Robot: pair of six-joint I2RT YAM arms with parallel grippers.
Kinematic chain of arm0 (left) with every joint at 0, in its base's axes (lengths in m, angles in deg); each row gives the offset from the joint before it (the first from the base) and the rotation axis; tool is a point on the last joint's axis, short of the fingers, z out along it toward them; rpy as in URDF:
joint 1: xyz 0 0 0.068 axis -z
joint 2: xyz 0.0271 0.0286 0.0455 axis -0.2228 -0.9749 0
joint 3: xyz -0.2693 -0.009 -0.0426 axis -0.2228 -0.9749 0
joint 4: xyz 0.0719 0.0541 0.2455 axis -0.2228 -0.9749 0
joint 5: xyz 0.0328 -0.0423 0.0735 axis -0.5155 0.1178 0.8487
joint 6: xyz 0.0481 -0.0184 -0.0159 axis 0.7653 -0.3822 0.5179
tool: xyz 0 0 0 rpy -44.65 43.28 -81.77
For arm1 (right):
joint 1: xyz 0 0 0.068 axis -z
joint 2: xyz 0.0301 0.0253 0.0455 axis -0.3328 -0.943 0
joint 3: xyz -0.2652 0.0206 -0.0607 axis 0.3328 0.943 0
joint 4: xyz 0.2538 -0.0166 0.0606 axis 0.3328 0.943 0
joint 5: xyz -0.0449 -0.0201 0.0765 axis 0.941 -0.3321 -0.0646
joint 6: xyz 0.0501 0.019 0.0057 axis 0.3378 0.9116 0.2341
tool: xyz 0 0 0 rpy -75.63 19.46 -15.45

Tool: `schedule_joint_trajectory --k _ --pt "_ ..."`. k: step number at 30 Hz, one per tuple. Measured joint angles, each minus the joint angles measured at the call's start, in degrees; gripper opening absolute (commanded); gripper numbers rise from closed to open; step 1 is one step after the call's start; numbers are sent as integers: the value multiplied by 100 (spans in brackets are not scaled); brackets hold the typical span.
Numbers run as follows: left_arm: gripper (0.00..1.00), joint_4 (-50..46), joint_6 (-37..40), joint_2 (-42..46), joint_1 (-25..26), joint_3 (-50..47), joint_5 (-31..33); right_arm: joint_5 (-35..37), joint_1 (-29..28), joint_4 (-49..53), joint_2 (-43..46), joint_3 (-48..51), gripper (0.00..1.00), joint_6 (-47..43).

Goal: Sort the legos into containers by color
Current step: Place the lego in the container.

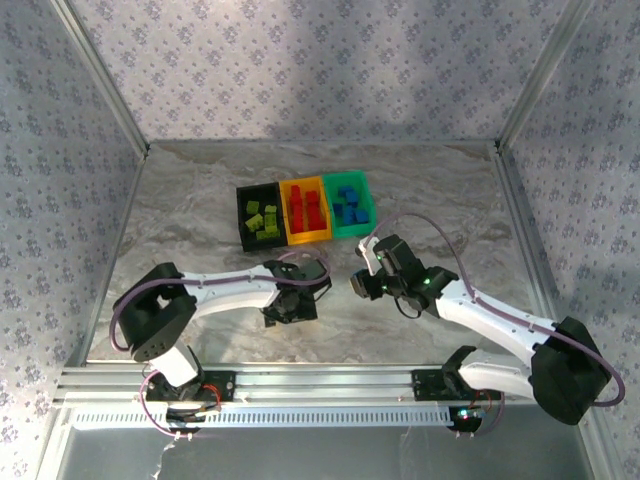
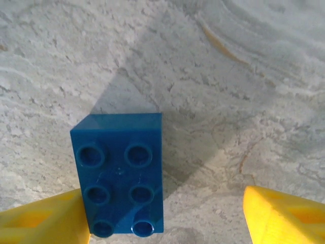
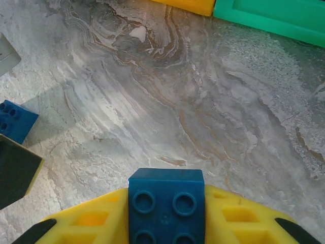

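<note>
Top external view: three small open-topped plastic bins stand in a row on the far middle part of the marble-patterned table [image 1: 190,210]. The black bin [image 1: 243,212] holds lime green bricks [image 1: 262,220], the yellow-orange bin [image 1: 308,240] beside it holds red bricks [image 1: 308,210], and the green bin [image 1: 351,233] holds blue bricks [image 1: 350,205]. The three bins touch each other side by side. Both arms reach to the bare table in front of the bins, and their ends are near each other but apart.

In the left wrist view, a blue plastic brick with six studs [image 2: 119,173] lies on the table with its studs upward, between the fingers of the left gripper [image 2: 162,206]. The yellow finger [image 2: 40,221] at the left edge of the picture touches the brick. The other finger is apart from it, with bare table between them. So the jaws are released around the brick and do not squeeze it.

In the right wrist view, the right gripper [image 3: 166,218] is clenched on a second blue brick [image 3: 166,198], which sits studs up with yellow finger material tight on both sides. This brick is lifted. At the left edge the six-stud brick is visible on the table, and corners of the yellow-orange and green bins are at the top
</note>
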Motion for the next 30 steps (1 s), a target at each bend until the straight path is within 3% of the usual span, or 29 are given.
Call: schedule_joint_trajectory --k 5,8,10,13,22,30 --pt "66 -66 -50 0 -50 81 234 -9 0 -20 0 0 35 0" --pt "49 -76 -17 0 -168 81 275 -9 9 -20 0 0 36 2" --pt "47 -52 63 -2 -236 81 269 -7 50 -22 0 0 36 22" --pt "34 7 214 -70 -262 81 267 4 234 -17 0 -4 36 129" --pt "26 118 573 -131 -262 107 269 -11 1161 155 -866 -1182 36 616" --pt "26 332 973 24 -278 166 380 -50 1432 289 -3064 -3536 37 822"
